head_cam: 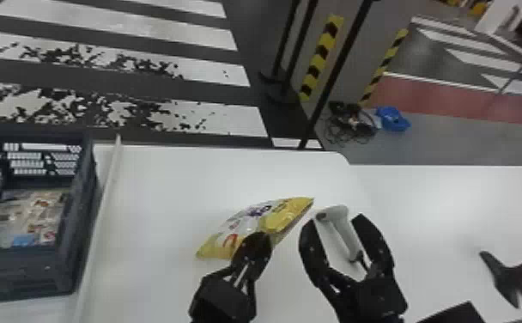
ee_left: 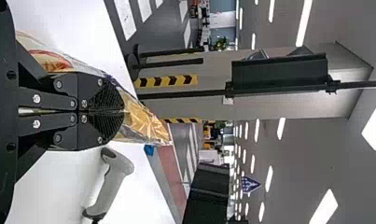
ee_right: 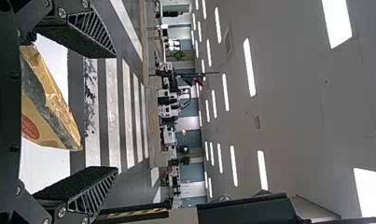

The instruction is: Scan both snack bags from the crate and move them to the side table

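White table (head_cam: pixel 161 180), 1 printed bag (head_cam: pixel 251 219).

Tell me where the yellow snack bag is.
In the head view, the snack bag is held in the left gripper over the white table, between the crate and the scanner.

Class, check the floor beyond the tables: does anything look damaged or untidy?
Yes, on the floor: two white stripes look ragged and broken up, as if worn, and dark cables lie in a loose tangle rather than neatly coiled.
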Controlling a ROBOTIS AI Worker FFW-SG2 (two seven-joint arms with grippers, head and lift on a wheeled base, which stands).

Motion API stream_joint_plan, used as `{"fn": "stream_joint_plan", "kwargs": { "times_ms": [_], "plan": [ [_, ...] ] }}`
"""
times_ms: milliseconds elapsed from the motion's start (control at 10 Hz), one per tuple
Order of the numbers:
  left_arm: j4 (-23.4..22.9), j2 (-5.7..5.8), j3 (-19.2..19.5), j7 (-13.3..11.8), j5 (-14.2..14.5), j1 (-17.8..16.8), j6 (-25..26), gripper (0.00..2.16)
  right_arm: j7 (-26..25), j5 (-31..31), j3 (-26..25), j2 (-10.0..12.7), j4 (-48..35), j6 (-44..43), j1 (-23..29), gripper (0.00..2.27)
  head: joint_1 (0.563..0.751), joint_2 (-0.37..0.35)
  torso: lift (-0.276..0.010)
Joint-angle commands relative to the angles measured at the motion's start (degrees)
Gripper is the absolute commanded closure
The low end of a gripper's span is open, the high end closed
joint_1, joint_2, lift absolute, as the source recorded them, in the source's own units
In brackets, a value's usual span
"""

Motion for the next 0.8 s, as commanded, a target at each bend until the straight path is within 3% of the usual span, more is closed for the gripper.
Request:
{"fn": "stream_joint_plan", "kwargs": {
  "times_ms": [0,200,500,700],
  "plan": [
    [-0.5,0.00,0.0,0.0,0.5,0.1,1.0,0.00,0.0,0.0,0.1,0.0,0.0,-0.1,0.0,0.14,0.695,-0.350,-0.095],
    [-1.8,0.08,0.0,0.2,0.7,0.5,1.9,0.03,0.0,0.0,0.1,0.1,-0.1,-0.2,0.1,0.14,0.695,-0.350,-0.095],
    [-7.2,1.23,0.7,0.9,0.0,2.8,1.9,0.03,0.0,0.3,0.0,0.1,-0.1,-0.8,0.3,0.14,0.695,-0.350,-0.095],
    [-11.4,2.46,5.6,2.3,-0.2,6.3,1.7,0.03,0.0,0.7,0.1,0.1,0.0,-0.6,0.2,0.14,0.695,-0.350,-0.095]
  ]
}}
